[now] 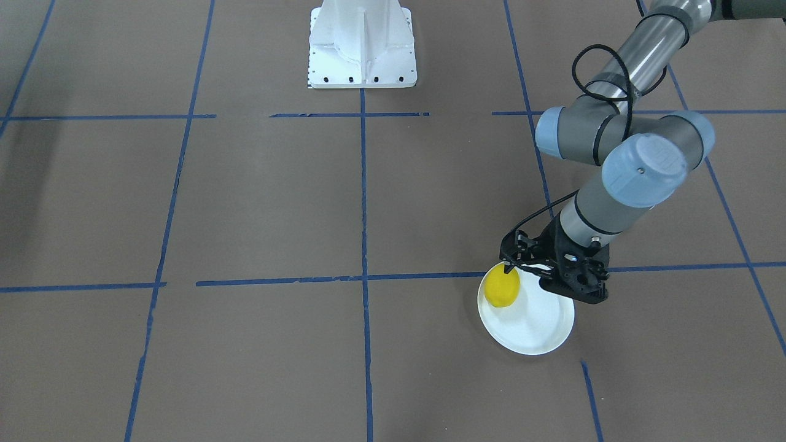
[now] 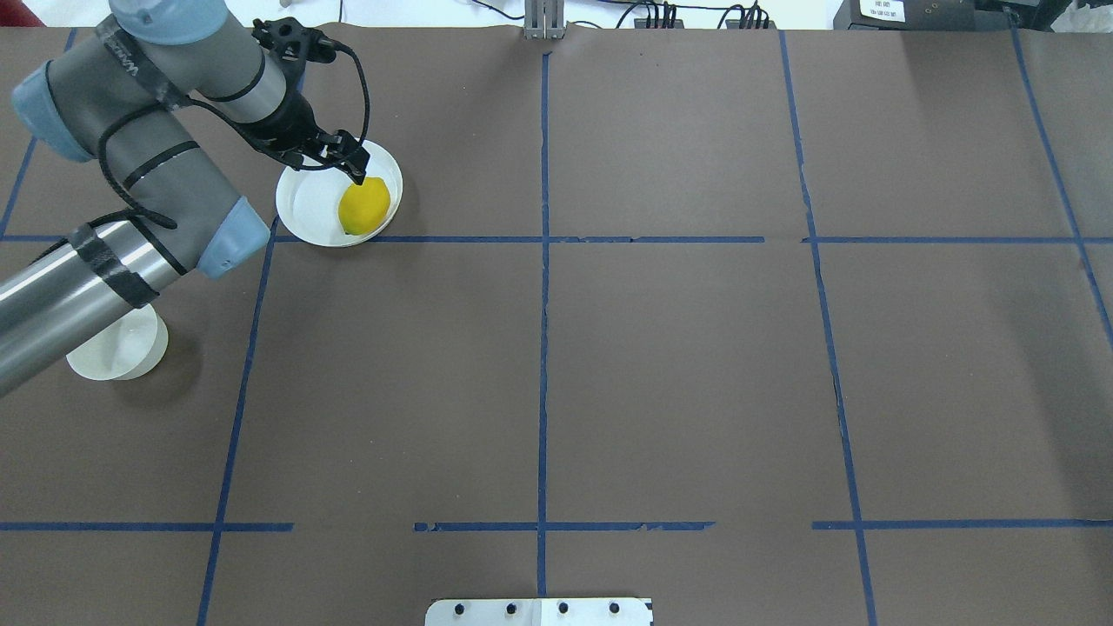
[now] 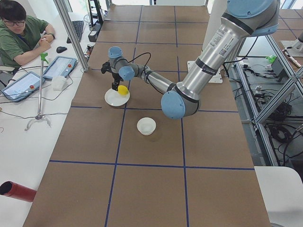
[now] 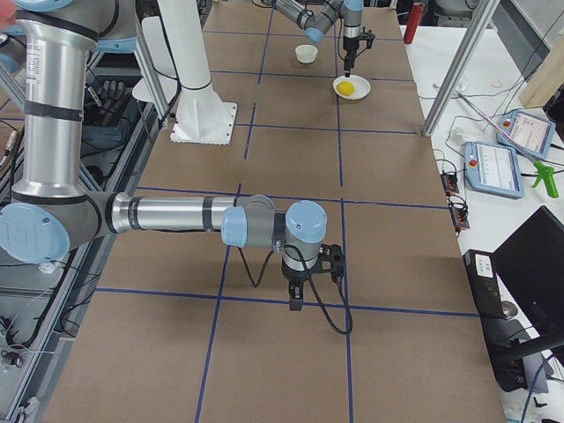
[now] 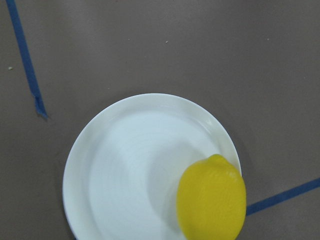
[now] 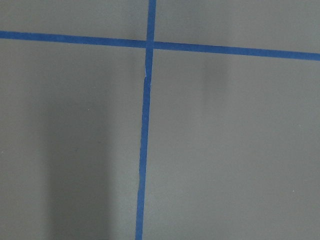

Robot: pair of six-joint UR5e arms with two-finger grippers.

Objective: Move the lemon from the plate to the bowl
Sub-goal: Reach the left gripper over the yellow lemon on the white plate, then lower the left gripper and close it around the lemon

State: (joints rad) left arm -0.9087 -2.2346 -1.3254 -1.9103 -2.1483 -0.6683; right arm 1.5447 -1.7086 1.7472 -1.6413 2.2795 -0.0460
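The yellow lemon (image 2: 363,206) lies on the flat white plate (image 2: 304,209) near its rim, at the far left of the table. It also shows in the front view (image 1: 502,287) and the left wrist view (image 5: 211,199). My left gripper (image 2: 356,176) points down over the plate, its tip just above the lemon's far end (image 1: 507,268). The fingers are open and hold nothing. The small deep white bowl (image 2: 117,348) stands nearer the robot, partly hidden under the left arm, and shows whole in the left side view (image 3: 146,126). My right gripper (image 4: 295,302) hangs over bare table; I cannot tell its state.
The white robot base (image 1: 362,49) stands at the table's middle edge. Blue tape lines (image 2: 543,261) cross the brown table. An operator (image 3: 19,33) sits at a side desk with tablets (image 3: 59,67). A red cylinder (image 3: 16,190) lies off the table.
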